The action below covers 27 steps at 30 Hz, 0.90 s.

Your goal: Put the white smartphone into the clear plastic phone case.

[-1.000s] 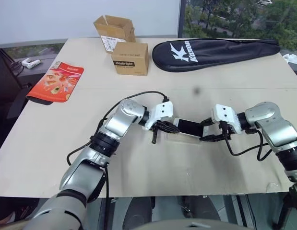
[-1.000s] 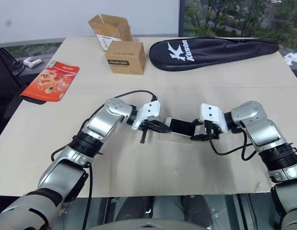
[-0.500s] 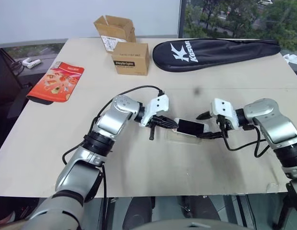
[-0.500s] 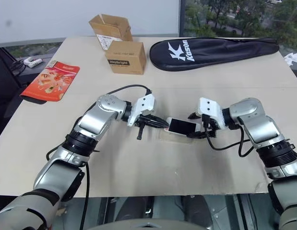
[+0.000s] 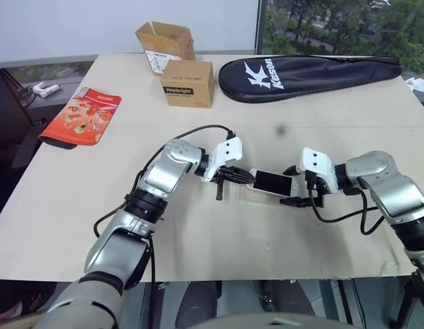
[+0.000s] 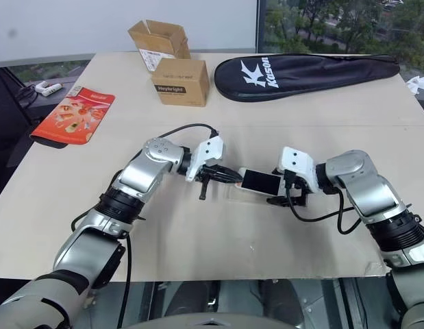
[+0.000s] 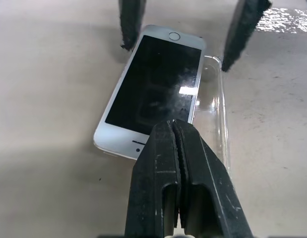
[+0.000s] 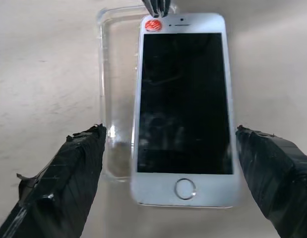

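Our right gripper point(image 8: 163, 183), two black fingers spread wide, straddles the home-button end of the white smartphone with the dark screen point(image 8: 183, 106) without gripping it. We hold our left gripper point(image 7: 175, 148) pressed shut, its tip at the phone's opposite end, near a small red sticker point(image 8: 152, 25). The phone lies screen-up on the beige table point(image 5: 212, 233), skewed across the clear plastic phone case point(image 8: 113, 99): part of it overlaps the thin transparent shell, whose long edge and rounded corners stick out beside it, so the phone is not seated.
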Tool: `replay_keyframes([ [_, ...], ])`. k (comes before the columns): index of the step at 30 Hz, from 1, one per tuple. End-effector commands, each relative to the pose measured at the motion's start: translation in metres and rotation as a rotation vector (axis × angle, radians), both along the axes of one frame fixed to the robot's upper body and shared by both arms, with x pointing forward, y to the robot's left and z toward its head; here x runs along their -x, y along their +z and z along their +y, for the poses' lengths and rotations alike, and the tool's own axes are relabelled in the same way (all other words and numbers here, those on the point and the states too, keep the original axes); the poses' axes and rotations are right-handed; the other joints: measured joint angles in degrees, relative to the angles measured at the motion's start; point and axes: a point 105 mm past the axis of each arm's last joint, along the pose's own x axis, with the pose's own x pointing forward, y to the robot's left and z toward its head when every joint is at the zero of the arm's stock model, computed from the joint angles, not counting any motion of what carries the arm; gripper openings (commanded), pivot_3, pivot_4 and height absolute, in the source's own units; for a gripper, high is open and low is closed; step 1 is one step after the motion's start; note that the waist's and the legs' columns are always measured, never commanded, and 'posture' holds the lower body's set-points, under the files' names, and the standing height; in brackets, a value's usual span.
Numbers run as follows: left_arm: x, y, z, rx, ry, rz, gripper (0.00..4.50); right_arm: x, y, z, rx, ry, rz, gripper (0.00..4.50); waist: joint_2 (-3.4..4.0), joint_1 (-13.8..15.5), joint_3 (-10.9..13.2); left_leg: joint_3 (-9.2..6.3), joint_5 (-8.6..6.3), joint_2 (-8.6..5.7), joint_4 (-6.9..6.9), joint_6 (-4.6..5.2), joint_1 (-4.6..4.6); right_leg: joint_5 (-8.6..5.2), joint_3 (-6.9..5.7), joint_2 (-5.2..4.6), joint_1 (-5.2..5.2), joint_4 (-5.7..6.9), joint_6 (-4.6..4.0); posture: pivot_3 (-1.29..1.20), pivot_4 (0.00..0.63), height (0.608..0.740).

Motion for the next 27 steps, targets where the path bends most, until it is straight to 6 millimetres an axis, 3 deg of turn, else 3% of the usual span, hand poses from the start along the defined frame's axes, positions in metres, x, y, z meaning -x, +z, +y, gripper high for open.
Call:
replay_keyframes([
  [1, -0.001, 0.007, -0.004, 0.009, -0.014, -0.037, 0.00, -0.003, 0.005, 0.002, 0.009, -0.032, -0.053, 4.42, 0.00, 0.0, 0.0, 0.00, 0.00, 0.00, 0.00, 0.00, 0.00, 0.00, 0.00, 0.00, 0.00, 0.00, 0.00, 0.00, 0.150, 0.740],
  [5, -0.001, 0.007, -0.005, 0.010, -0.014, -0.039, 0.00, -0.010, 0.001, -0.004, 0.031, -0.085, -0.064, 4.42, 0.00, 0.1, 0.0, 0.01, 0.00, 0.00, 0.00, 0.00, 0.00, 0.00, 0.00, 0.00, 0.00, -0.01, 0.00, 0.00, 0.150, 0.740],
  [18, -0.002, 0.006, -0.006, 0.012, -0.009, -0.040, 0.00, -0.005, -0.010, -0.001, 0.040, -0.077, -0.022, 4.42, 0.00, 0.1, 0.0, 0.00, 0.00, 0.00, 0.00, 0.00, 0.00, 0.00, 0.00, 0.00, 0.00, -0.01, 0.00, 0.00, 0.150, 0.740],
  [22, -0.002, 0.006, -0.007, 0.012, -0.009, -0.040, 0.00, -0.007, -0.010, -0.003, 0.049, -0.086, -0.030, 3.16, 0.00, 0.1, 0.0, 0.00, 0.00, 0.00, 0.00, 0.00, 0.00, 0.00, 0.00, 0.00, 0.00, -0.01, 0.00, 0.00, 0.150, 0.740],
  [27, -0.002, 0.006, -0.007, 0.012, -0.011, -0.040, 0.00, -0.006, -0.009, -0.004, 0.051, -0.079, -0.034, 3.01, 0.00, 0.1, 0.0, 0.00, 0.00, 0.00, 0.01, 0.00, 0.00, 0.00, 0.00, 0.00, 0.00, 0.00, 0.00, 0.00, 0.150, 0.740],
])
